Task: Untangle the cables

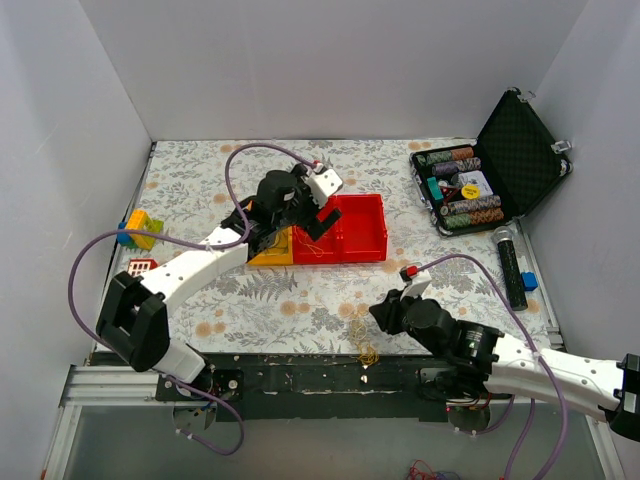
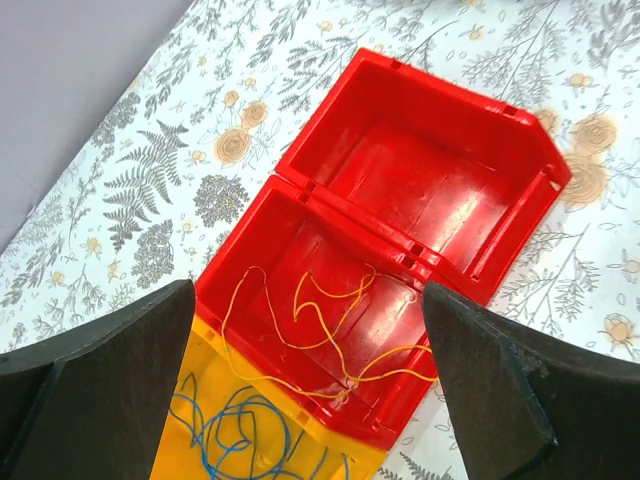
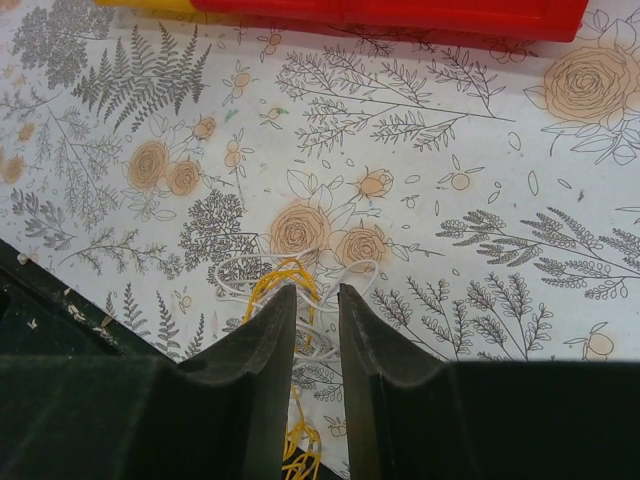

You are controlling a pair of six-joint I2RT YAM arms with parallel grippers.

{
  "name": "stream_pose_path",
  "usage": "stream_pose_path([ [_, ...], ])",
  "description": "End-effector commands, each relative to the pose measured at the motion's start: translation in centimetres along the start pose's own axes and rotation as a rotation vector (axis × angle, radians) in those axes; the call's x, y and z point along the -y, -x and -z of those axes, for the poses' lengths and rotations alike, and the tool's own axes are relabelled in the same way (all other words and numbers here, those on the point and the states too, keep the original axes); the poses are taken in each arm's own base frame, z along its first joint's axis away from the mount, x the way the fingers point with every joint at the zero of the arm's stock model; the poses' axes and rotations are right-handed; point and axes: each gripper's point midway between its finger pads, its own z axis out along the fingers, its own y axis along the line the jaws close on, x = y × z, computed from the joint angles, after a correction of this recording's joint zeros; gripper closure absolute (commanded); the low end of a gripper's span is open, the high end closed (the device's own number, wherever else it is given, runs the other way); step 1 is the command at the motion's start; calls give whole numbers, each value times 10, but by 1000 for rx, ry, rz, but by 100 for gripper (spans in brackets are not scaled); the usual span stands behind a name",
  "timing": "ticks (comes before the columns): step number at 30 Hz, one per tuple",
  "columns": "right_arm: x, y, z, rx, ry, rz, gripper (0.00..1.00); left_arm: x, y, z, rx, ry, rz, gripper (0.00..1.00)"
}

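A clump of thin yellow and whitish cables lies on the floral cloth at the table's near edge. In the right wrist view its yellow loops and white loops lie under and between my right gripper's fingers. My right gripper is just right of the clump, low over it, with a narrow gap between the jaws. My left gripper is wide open and empty above a red two-part tray. A yellow wire lies in the tray. A blue wire lies in the adjoining yellow bin.
An open black case with poker chips stands at the back right. A black cylinder and a small blue block lie in front of it. Toy bricks sit at the left. White walls enclose the table.
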Motion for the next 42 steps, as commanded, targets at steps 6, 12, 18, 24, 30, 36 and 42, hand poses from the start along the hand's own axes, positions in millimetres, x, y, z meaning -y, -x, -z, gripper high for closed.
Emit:
stream_pose_path([
  [6,-4,25,12,76,9,-54,67,84,7,58,57,-322,-28,2],
  [12,3,21,16,73,-7,-67,67,195,-34,85,-25,-668,-13,2],
  [18,10,23,22,79,-28,-65,67,233,-41,62,-56,-713,19,2],
  [24,12,32,31,108,-24,-71,68,238,-36,24,-82,-720,-13,2],
  [30,10,41,37,136,-1,-57,68,247,-45,8,-104,-776,-52,17],
  [36,6,46,39,142,10,-39,67,254,-66,8,-176,-864,-99,39],
  [42,5,51,39,152,4,-16,66,244,-72,4,-202,-864,-127,66],
])
